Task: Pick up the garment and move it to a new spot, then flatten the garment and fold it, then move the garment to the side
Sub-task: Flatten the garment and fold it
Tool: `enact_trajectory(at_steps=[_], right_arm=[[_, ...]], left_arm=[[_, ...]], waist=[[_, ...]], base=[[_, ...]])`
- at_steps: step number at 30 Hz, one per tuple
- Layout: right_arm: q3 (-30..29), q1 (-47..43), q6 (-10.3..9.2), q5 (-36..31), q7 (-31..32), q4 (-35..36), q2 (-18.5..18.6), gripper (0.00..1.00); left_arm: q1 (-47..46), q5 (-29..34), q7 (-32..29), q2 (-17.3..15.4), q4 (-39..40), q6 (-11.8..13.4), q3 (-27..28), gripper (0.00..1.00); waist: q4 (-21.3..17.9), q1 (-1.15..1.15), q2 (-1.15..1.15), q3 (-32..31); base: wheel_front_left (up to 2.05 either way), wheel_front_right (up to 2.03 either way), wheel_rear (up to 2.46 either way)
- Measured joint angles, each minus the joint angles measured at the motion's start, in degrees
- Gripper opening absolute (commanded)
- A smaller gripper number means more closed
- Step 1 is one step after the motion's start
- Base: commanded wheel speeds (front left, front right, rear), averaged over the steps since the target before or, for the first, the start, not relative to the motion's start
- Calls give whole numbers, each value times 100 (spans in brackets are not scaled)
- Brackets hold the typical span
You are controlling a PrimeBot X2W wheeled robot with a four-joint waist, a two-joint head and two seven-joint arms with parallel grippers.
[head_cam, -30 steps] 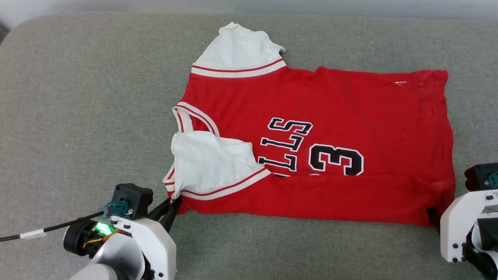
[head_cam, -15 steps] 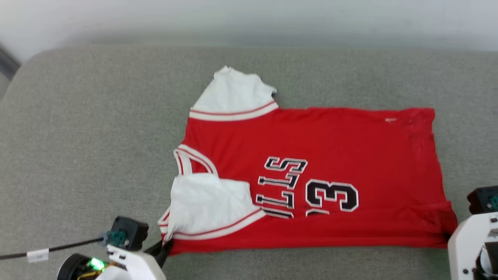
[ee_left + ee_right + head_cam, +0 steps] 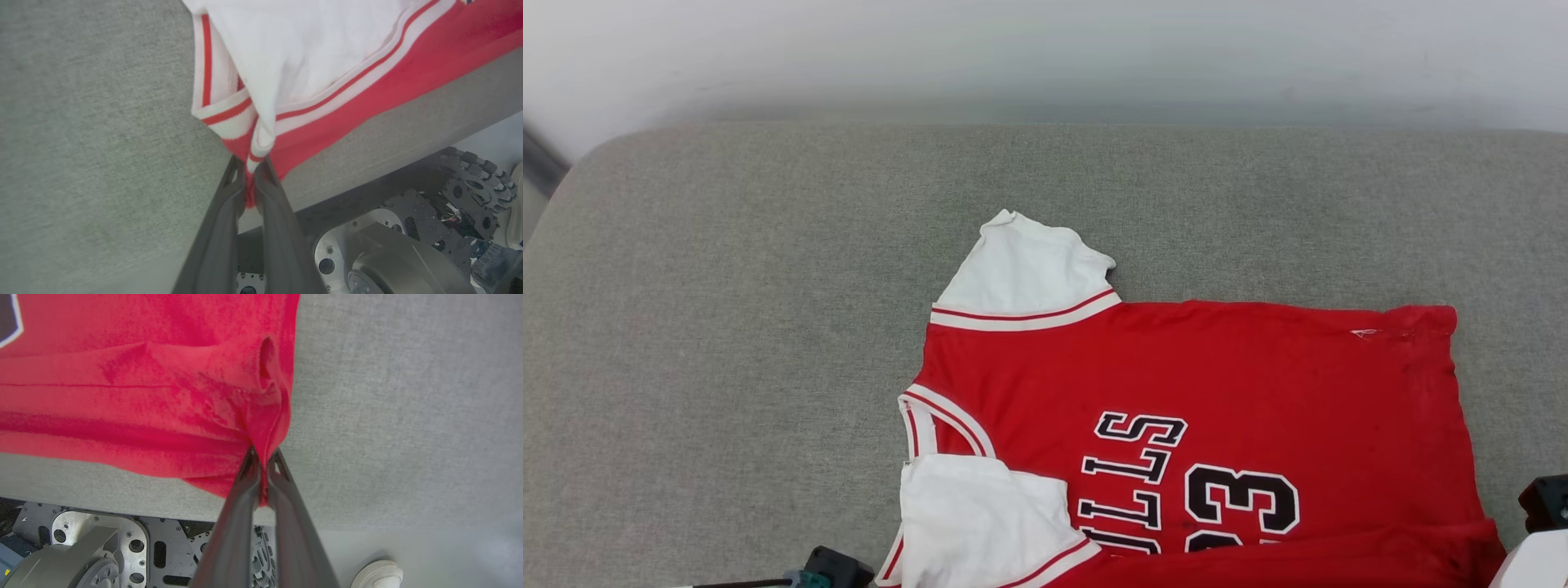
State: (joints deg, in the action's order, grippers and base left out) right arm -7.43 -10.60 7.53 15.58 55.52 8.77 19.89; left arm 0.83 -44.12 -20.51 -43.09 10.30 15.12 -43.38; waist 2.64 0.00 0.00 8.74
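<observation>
The garment [image 3: 1217, 384], a red jersey with white sleeves and black lettering, lies spread on the grey cushion [image 3: 727, 327], its near part folded over. In the left wrist view my left gripper [image 3: 250, 163] is shut on the garment [image 3: 310, 61] at the shoulder corner, red and white striped trim pinched between its dark fingers [image 3: 220, 228]. In the right wrist view my right gripper [image 3: 264, 455] is shut on the garment [image 3: 143, 388] at a bunched red hem corner near the cushion's front edge.
The grey cushion [image 3: 408, 396] stretches far to the left and behind the garment, with a pale wall [image 3: 1045, 49] beyond it. Below the cushion's front edge the wrist views show my metal base [image 3: 388, 253] and pale floor [image 3: 429, 555].
The head camera has tilted up, so the garment sits lower in the picture and both wrists have slid to its bottom edge. The garment's shape looks the same.
</observation>
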Motion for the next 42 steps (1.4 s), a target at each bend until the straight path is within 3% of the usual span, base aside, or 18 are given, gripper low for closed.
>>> enact_trajectory(at_steps=[4, 5, 6, 7, 16, 20, 23, 29, 36, 42], right_arm=[[52, -15, 0, 35, -44, -175, -82, 0], [66, -8, 0, 53, -66, -204, -102, 31], [65, 10, 0, 47, -162, -214, -109, 100], [21, 52, 0, 32, -240, -234, -126, 100], [-31, 382, -1, 122, -719, -57, -143, 100], [-100, 633, -1, 226, -1345, 204, -147, 100], [-260, 802, -3, 264, -1823, 221, -350, 100], [-163, 942, -3, 246, -3106, 236, -485, 100], [57, 987, -3, -77, -4430, 165, -765, 100], [70, 1061, -3, -112, -5061, 114, -1022, 100]], left_arm=[[-31, -131, 53, 229, -281, -158, -53, 2], [-44, -155, 60, 247, -339, -208, -57, 29], [-75, -146, 98, 248, -390, -237, -54, 70], [-127, -115, 151, 246, -448, -249, -36, 100], [-352, -38, 1096, 432, -497, -222, 437, 100], [-482, 94, 1900, 600, -447, -129, 789, 100], [-537, 267, 2535, 695, -456, -103, 968, 100], [-549, 516, 3314, 907, -571, -22, 1168, 100], [-572, 859, 3540, 1299, -465, -3, 1692, 100], [-591, 1365, 3543, 1699, -304, -287, 2171, 100]], waist=[[13, 0, 0, 45], [16, 0, 0, 55], [20, 0, 0, 65], [25, 0, 0, 72], [19, 0, 0, -84], [1, 0, 0, -218], [-34, 0, 0, -301], [-88, 0, 0, -390], [-147, 0, 0, -357], [-188, 0, 0, -315]], base=[[0, 0, 0], [0, 0, 0], [0, 0, 0], [0, 0, 0], [0, 0, 0], [0, 0, 0], [0, 0, 0], [0, 0, 0], [0, 0, 0], [0, 0, 0]])
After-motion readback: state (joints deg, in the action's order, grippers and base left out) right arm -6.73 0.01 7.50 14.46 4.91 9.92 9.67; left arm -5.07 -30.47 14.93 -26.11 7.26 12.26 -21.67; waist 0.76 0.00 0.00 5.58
